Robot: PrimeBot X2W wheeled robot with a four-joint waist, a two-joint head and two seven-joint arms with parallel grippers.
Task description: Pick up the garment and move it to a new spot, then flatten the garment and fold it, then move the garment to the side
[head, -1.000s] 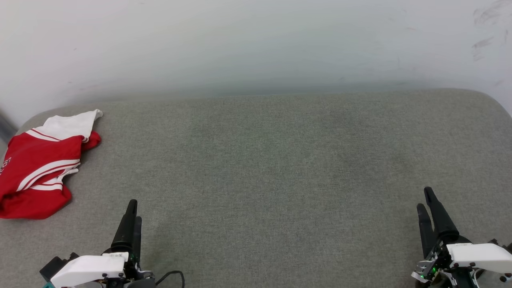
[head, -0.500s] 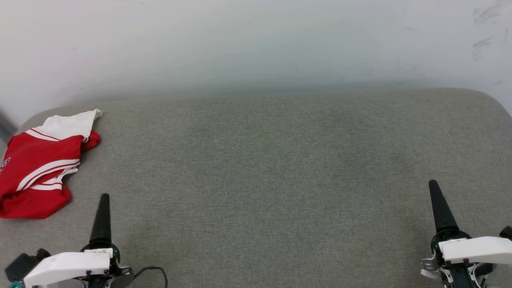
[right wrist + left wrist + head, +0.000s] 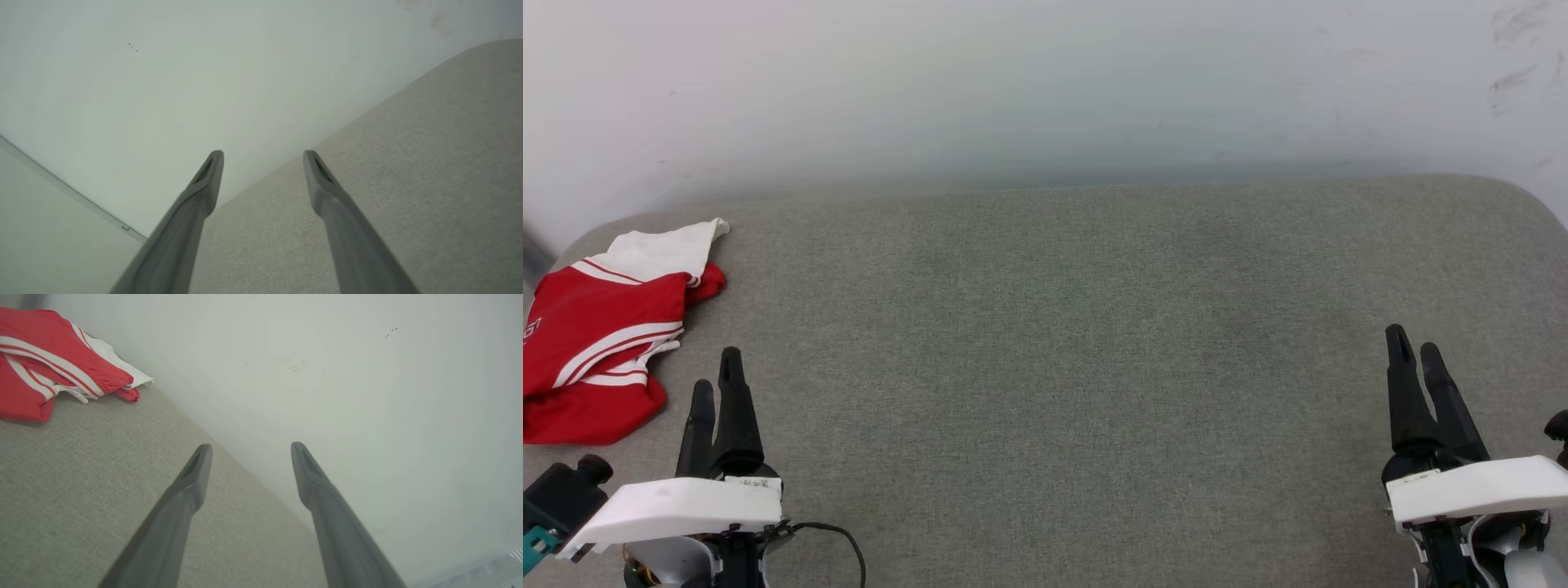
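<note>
The garment (image 3: 596, 331), red with white striped trim and a white sleeve, lies crumpled at the far left of the grey padded surface (image 3: 1062, 359); the left wrist view has the garment (image 3: 49, 367) at its upper left. My left gripper (image 3: 716, 377) is open at the lower left, just right of the garment and apart from it, nothing between its fingers (image 3: 192, 486). My right gripper (image 3: 1413, 347) is open at the lower right over bare fabric, its fingers (image 3: 322, 183) empty in the right wrist view.
A white wall (image 3: 1045, 90) runs behind the padded surface, with scuff marks at its upper right. The surface has rounded back corners at left and right. A dark cable (image 3: 837, 535) loops beside my left wrist.
Both grippers have moved forward up the head view and rotated about their wrists. The left one has also shifted left, closer to the garment. The garment itself lies as before.
</note>
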